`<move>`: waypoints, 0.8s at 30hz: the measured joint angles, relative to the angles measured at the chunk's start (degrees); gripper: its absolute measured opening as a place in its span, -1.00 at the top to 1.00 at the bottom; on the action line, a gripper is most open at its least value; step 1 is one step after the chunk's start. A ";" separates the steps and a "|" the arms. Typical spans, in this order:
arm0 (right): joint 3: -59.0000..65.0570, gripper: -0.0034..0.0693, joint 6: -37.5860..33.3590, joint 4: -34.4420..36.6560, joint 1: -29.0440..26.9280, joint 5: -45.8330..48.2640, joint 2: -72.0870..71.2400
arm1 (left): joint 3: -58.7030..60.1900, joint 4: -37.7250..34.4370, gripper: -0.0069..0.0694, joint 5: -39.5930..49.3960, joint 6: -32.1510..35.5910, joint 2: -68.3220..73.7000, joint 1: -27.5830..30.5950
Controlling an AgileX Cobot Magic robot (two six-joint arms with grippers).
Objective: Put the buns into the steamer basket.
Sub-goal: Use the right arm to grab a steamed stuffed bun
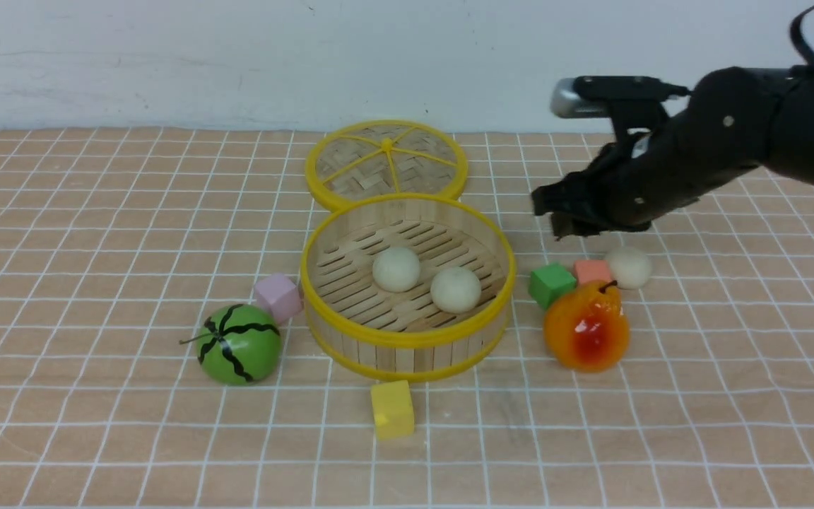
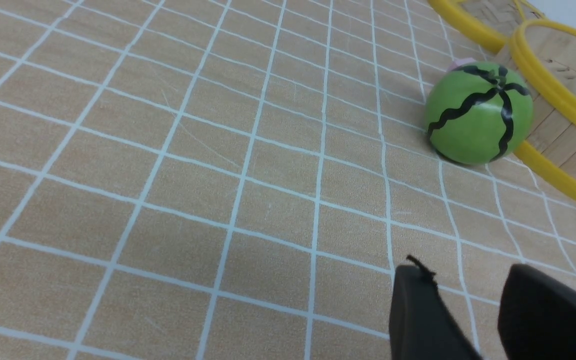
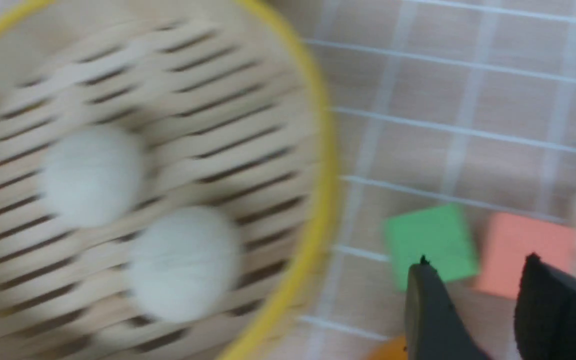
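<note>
Right jaws hang apart and empty near the green block point(image 1: 552, 284); third bun point(image 1: 628, 267) sits on the table point(image 1: 96, 424) just beside the pink block point(image 1: 593, 271), behind the pear point(image 1: 586, 326); I'd descend straight, clear of both, then lift over the basket point(image 1: 407, 338) rim to join two buns point(image 1: 396, 268).

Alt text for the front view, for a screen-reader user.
Two buns sit in the steamer basket; a third bun lies outside it on the robot's right, near a salmon block, green block and pear. The right tool hovers open above those blocks.
</note>
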 joint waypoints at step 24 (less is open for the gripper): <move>0.00 0.21 0.00 0.68 -9.96 -9.58 10.28 | 0.00 0.00 0.19 0.00 0.00 0.00 0.00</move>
